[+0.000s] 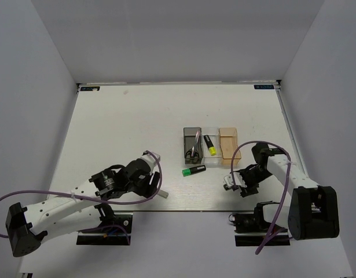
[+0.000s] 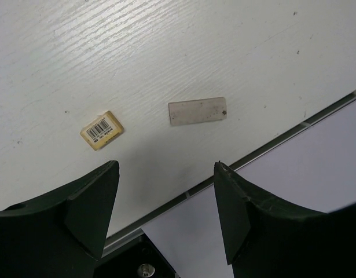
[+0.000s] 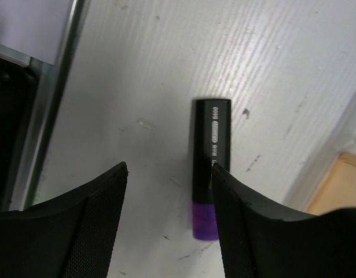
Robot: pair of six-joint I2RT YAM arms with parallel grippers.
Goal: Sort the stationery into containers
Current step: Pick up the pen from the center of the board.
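Presently the left gripper, open and empty, hangs over the beige eraser and grey eraser on the table; the right gripper, likewise open, hangs over the purple highlighter lying there.

Beige eraser bears a barcode; purple highlighter carries blurred white print.
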